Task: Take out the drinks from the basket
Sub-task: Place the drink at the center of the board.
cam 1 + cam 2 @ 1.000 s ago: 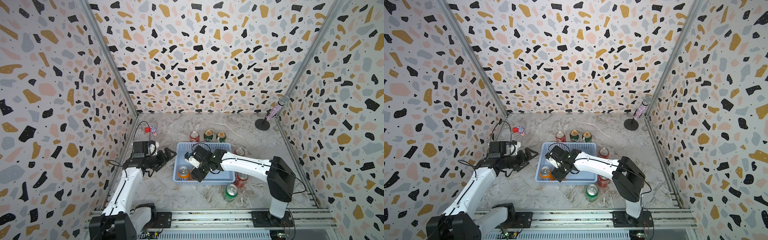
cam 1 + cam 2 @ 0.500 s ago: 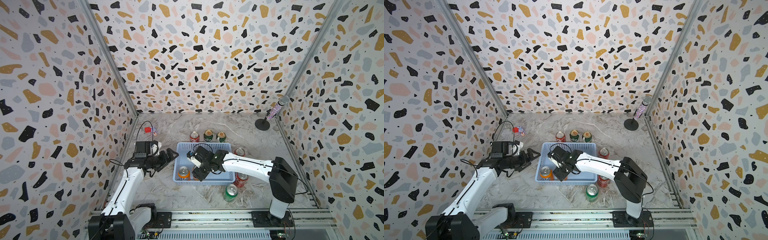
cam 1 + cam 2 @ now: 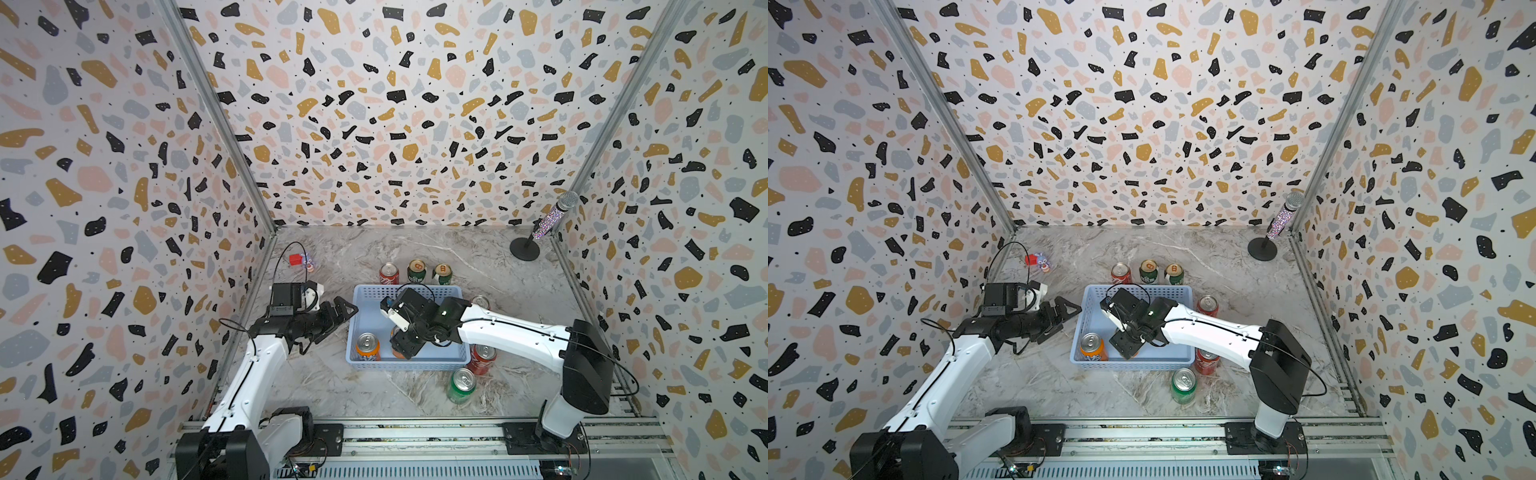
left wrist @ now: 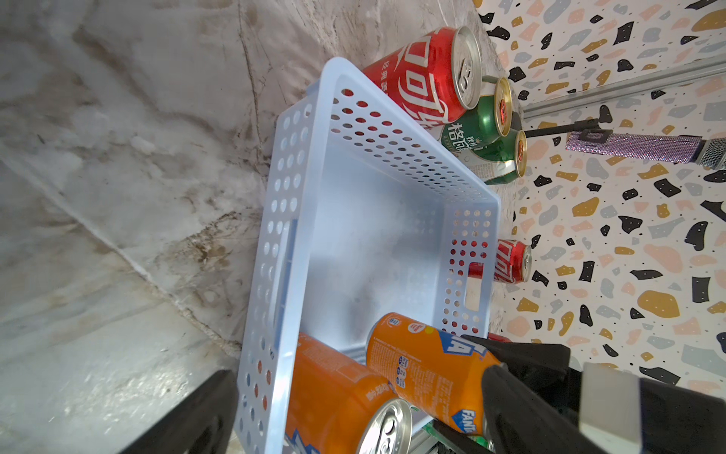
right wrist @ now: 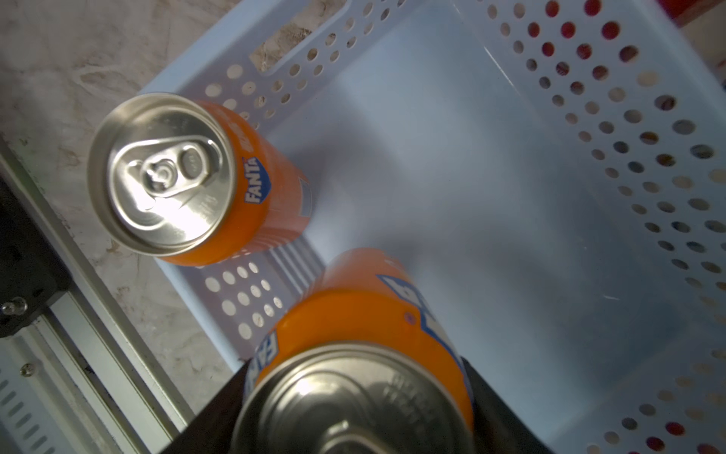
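Note:
The pale blue basket (image 3: 407, 365) (image 3: 1133, 366) (image 4: 314, 165) (image 5: 510, 157) holds two orange drinks. One orange can (image 3: 368, 347) (image 3: 1093, 347) (image 4: 338, 393) (image 5: 169, 173) stands upright in its front left corner. My right gripper (image 3: 402, 345) (image 3: 1125, 345) (image 5: 357, 405) is shut on the other orange can (image 4: 428, 369) (image 5: 365, 314), which tilts with its base still inside the basket. My left gripper (image 3: 345, 309) (image 3: 1069, 309) is open just outside the basket's left wall, one finger (image 4: 188, 416) outside that wall.
Behind the basket stand a red can (image 3: 389, 273) and two dark green cans (image 3: 416, 271) (image 3: 441, 274). To its right are two red cans (image 3: 481, 302) (image 3: 482, 358), with a bright green can (image 3: 461, 386) in front. A microphone stand (image 3: 525, 249) is back right, a small toy (image 3: 297, 259) back left.
My left gripper has moved right, up to the basket's left wall. The right gripper has shifted slightly right with the orange can still in its grip.

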You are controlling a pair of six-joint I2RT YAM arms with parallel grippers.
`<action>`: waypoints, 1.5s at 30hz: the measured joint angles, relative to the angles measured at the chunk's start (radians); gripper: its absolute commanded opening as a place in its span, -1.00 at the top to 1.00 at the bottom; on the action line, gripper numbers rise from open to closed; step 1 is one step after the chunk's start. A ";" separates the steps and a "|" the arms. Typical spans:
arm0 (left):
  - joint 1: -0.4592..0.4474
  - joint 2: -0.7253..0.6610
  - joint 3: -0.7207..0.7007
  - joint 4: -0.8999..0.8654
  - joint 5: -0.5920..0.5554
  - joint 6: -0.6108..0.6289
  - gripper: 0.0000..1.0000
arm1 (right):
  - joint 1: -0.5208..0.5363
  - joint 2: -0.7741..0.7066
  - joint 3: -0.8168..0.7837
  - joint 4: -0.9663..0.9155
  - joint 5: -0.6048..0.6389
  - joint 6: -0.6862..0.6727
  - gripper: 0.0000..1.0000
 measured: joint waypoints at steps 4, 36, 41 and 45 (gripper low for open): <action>-0.010 -0.007 0.000 0.000 0.000 0.000 -1.00 | 0.000 -0.067 -0.001 -0.014 0.001 0.010 0.48; -0.030 -0.029 0.000 0.000 -0.032 0.000 -0.99 | 0.192 -0.409 -0.415 0.090 -0.036 0.046 0.52; -0.042 -0.029 0.000 0.000 -0.042 0.000 -0.99 | 0.206 -0.408 -0.477 0.138 0.010 0.052 0.50; -0.046 -0.029 0.000 0.000 -0.047 0.000 -1.00 | 0.215 -0.393 -0.485 0.158 0.050 0.057 0.43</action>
